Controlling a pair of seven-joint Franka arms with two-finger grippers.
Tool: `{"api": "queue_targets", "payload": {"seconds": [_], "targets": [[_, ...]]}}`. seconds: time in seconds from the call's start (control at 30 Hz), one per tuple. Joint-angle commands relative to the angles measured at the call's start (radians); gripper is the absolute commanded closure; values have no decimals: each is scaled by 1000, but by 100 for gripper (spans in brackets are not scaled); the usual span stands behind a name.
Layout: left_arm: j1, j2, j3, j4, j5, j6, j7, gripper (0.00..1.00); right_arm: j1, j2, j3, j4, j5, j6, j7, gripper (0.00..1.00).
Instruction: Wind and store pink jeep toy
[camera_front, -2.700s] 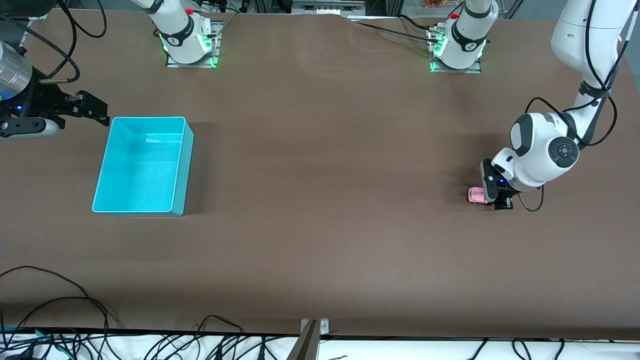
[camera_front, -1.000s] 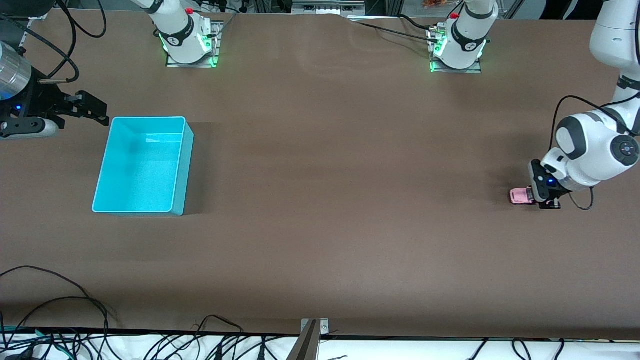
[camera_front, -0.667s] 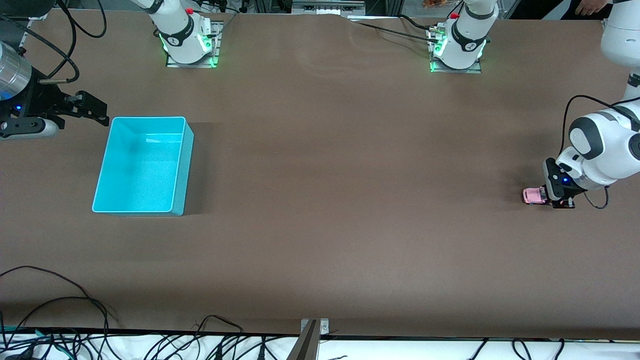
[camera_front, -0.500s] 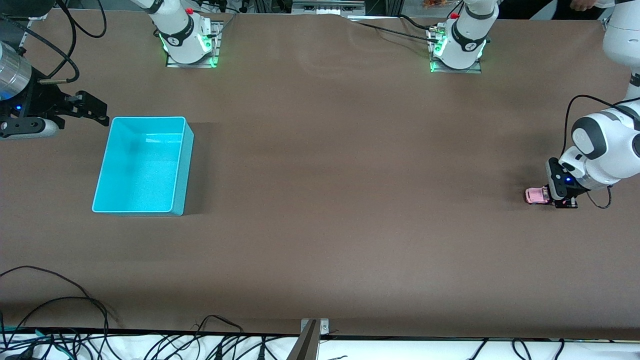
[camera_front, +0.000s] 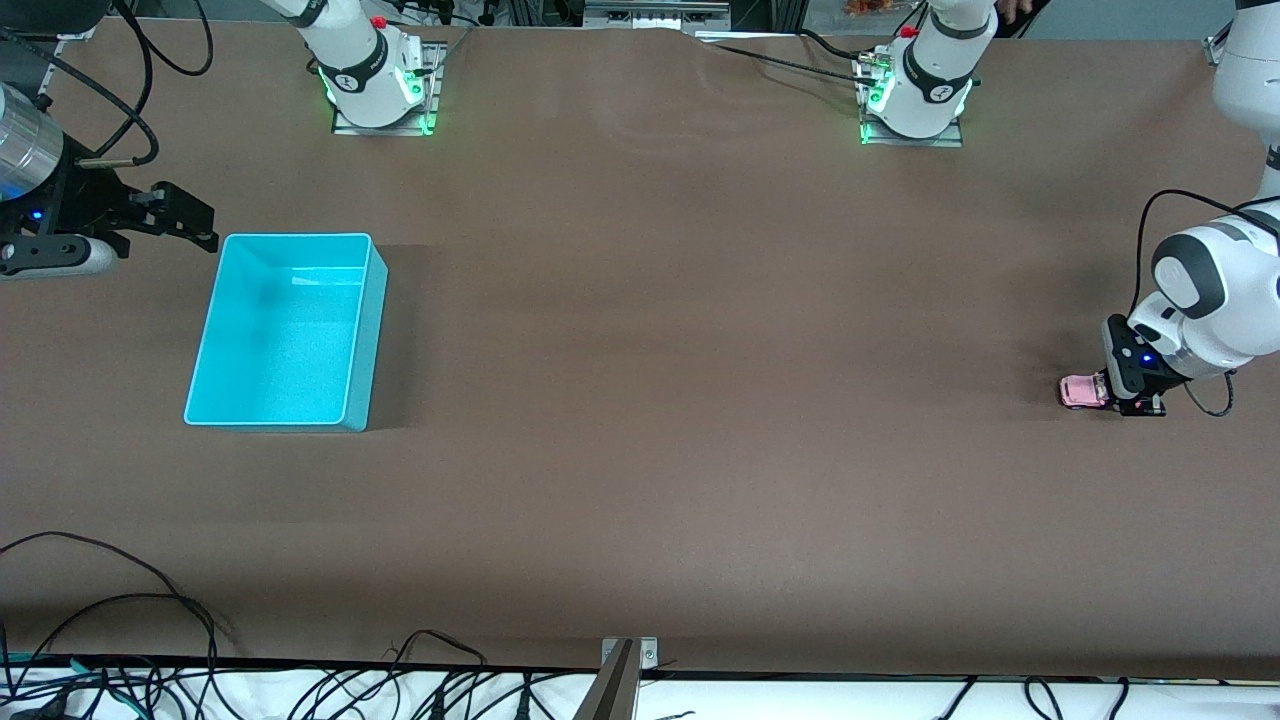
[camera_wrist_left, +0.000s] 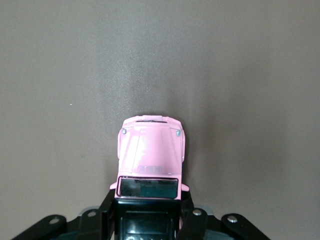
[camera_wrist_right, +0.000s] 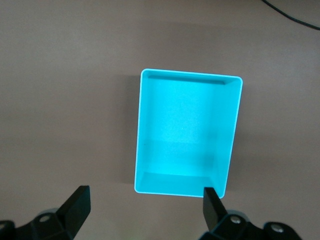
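The pink jeep toy (camera_front: 1080, 391) sits on the brown table at the left arm's end. My left gripper (camera_front: 1112, 394) is low at the table and shut on the jeep's black rear. In the left wrist view the jeep (camera_wrist_left: 150, 150) points away from the gripper (camera_wrist_left: 148, 220), its pink hood showing and its black roof between the fingers. The turquoise bin (camera_front: 288, 330) stands empty at the right arm's end. My right gripper (camera_front: 180, 222) waits open and empty beside the bin, which also shows in the right wrist view (camera_wrist_right: 187, 135) past the gripper (camera_wrist_right: 145, 207).
Black cables (camera_front: 120, 620) lie along the table's edge nearest the front camera. The two arm bases (camera_front: 375, 80) stand along the edge farthest from it. Bare brown tabletop lies between the jeep and the bin.
My left gripper has dragged the jeep along the table toward the left arm's end, away from the bin. The right arm and the bin have not moved.
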Motion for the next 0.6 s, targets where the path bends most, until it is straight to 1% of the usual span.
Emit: {"api": "queue_targets", "payload": {"seconds": [0.0,0.07,0.1,0.13,0.23,0.27,0.57], "targets": [[19,81,-1,17,20,0,31,88,-3,-9,2,-14,-10,10,-9,0],[18,79,-1,23,20,-5,31,85,-3,-9,2,-14,-10,10,-8,0],[19,79,-2,25,20,-11,31,80,-3,-9,2,-14,-10,10,-8,0],[18,79,-2,26,20,-18,31,70,-3,-9,2,-14,-10,10,-8,0],[19,73,-5,48,18,-52,31,21,-3,-9,1,-14,-10,10,-8,0],[19,70,-8,58,17,-73,31,0,-3,-9,1,-14,-10,10,-8,0],[6,65,-18,187,4,-267,25,0,-3,-9,1,-12,-10,10,-8,0]]}}
